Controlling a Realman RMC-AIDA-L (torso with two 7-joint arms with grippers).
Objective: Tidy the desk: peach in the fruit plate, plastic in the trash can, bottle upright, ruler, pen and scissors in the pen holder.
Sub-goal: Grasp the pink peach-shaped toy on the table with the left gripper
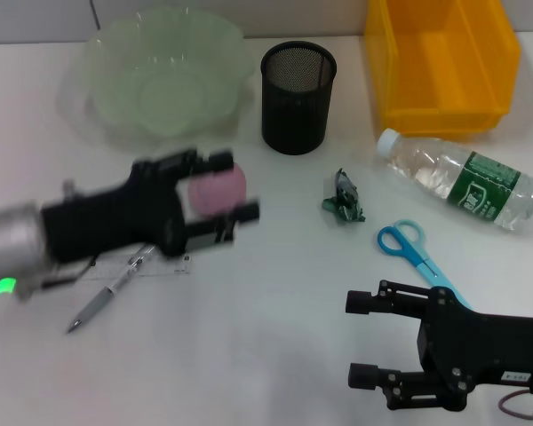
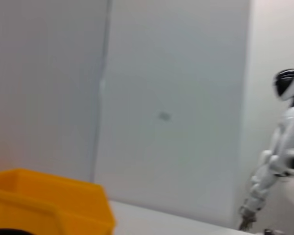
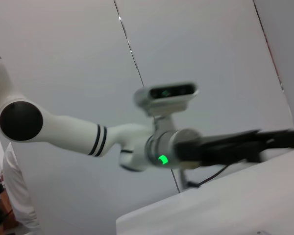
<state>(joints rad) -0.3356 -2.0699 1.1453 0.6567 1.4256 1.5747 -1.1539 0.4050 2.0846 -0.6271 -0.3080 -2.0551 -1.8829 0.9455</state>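
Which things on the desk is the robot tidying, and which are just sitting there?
For the job: peach, green plate, mesh pen holder, yellow bin, crumpled plastic, bottle, scissors, pen, ruler.

Just there: nothing else; right claw idle.

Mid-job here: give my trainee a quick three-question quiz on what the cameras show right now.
1. True or false: the left tool holds the peach.
2. The bottle is: A upright, B lying on its side, C in the yellow bin.
3. Fill in: the scissors have ____ handles.

Key: 1 false; 2 B; 3 blue.
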